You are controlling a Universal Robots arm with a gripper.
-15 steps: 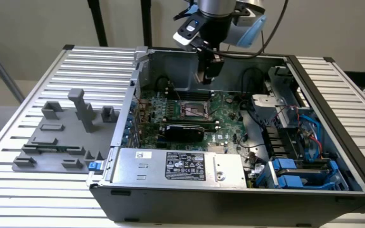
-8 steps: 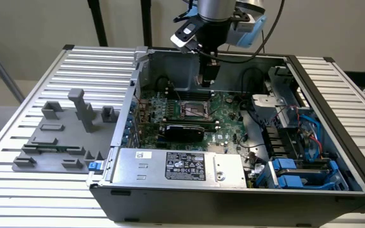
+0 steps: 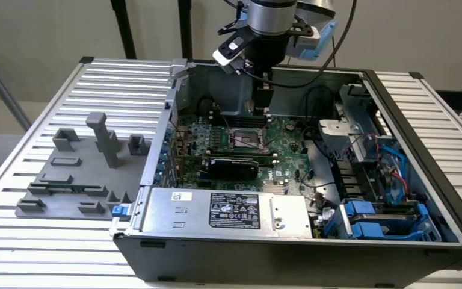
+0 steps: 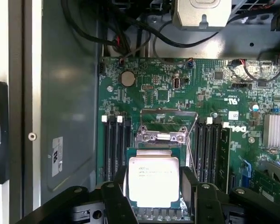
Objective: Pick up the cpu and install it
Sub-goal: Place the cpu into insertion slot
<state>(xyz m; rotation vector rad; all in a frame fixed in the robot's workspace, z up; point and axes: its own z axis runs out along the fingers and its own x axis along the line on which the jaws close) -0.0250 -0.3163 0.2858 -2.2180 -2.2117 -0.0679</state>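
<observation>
Closest to the wrist cam: gripper [image 4: 154,189] w/ its black fingers [image 4: 189,186] pinching the cpu [image 4: 154,177] by two opposite edges. The silvery lid faces the cam, printed text visible. We judge the chip light, stiff and thin. The lid is slick metal and the underside contacts are prob. fragile, so an edge grip on the rim looks right to us, w/ no pressure on the flat faces.

Just beyond sits the socket [image 4: 162,136], its metal frame partly covered by the chip. Ram slots [image 4: 114,144] flank it on the motherboard [image 4: 177,88].

In the exterior view the gripper [image 3: 262,102] hangs above the board, inside the case [image 3: 295,259] near its far wall. The socket [image 3: 245,139] lies a bit nearer that cam, dark in the middle.

Hard to tell:
- cpu underside and socket pins
- the chip edge tucked under the gripper body
- how high the chip sits over the socket
</observation>
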